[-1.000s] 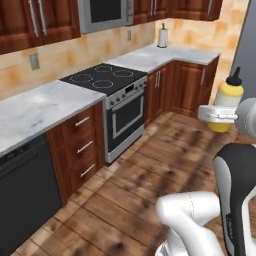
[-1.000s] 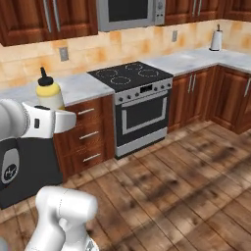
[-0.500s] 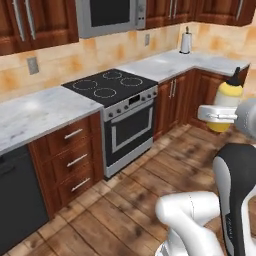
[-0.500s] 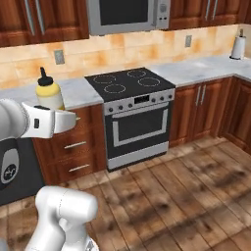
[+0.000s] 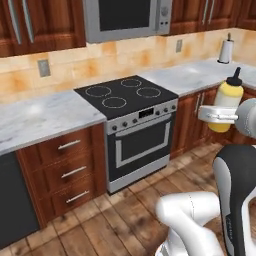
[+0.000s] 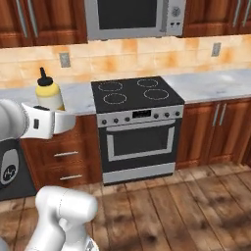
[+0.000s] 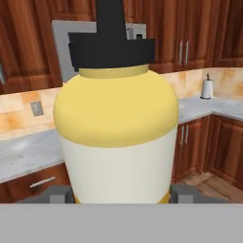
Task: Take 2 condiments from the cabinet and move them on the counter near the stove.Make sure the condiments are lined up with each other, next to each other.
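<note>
Swinging round goes the whole kitchen picture, and that's the base driving, not the furniture: half a second back the black glass stove with its four white rings and steel knobbed front (image 5: 127, 95) sat off to one side, and now it's square in front of the cameras in both base views. Nothing on the surfaces has shifted; it's the viewpoint that has travelled.

Biggest first, then. The white-grey marbled stone worktop (image 5: 42, 117) runs either side of that stove, with a steel microwave with a dark window (image 5: 127, 17) hanging above and reddish-brown wooden cabinets (image 6: 213, 14) lining the wall. Far along the right-hand stretch stands a white paper-towel roll on a dark post (image 5: 226, 49).

Now the action. The white arm carries the yellow squeeze bottle with the dark pointed nozzle (image 5: 227, 102) upright, well clear of the floor and well apart from any surface. The claw (image 7: 121, 195) is partly closed around the bottle's lower body, one dark finger showing at each flank in the hand view, and it's got a proper hold. Upright and held low on the body makes sense: it's ready to go down on its base.

Against the earlier frames, bottle and claw sit in the same spot in each base view, the grip unchanged. My read is the transport leg is nearly done, with the placing beside the stove to come and the second bottle not yet fetched.
</note>
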### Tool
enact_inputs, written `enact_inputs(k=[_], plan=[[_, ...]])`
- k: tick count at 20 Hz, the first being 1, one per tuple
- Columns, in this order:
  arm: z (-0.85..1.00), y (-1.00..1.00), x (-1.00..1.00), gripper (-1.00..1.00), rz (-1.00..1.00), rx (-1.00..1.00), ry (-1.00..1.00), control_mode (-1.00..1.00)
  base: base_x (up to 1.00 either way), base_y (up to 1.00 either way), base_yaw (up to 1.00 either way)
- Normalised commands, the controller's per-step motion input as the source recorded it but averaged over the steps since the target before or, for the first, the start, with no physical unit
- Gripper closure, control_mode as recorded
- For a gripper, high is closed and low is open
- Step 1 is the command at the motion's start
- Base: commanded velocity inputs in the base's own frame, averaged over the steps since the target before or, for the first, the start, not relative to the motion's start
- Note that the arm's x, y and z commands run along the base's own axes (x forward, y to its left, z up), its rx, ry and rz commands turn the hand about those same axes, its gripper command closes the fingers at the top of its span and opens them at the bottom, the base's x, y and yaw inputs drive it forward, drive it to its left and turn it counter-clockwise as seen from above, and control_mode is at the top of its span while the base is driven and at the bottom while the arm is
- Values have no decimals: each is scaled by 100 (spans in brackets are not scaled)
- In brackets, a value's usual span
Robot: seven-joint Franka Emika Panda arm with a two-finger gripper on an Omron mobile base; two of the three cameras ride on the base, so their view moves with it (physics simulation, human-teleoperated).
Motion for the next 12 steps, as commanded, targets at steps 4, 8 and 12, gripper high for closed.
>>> enact_inputs(k=[4, 8, 12], plan=[[0, 0, 0, 100, 0, 0, 0, 100, 100, -88, 43], [0, 0, 0, 100, 0, 0, 0, 100, 100, -91, 42], [0, 0, 0, 100, 0, 0, 0, 100, 100, -94, 42]])
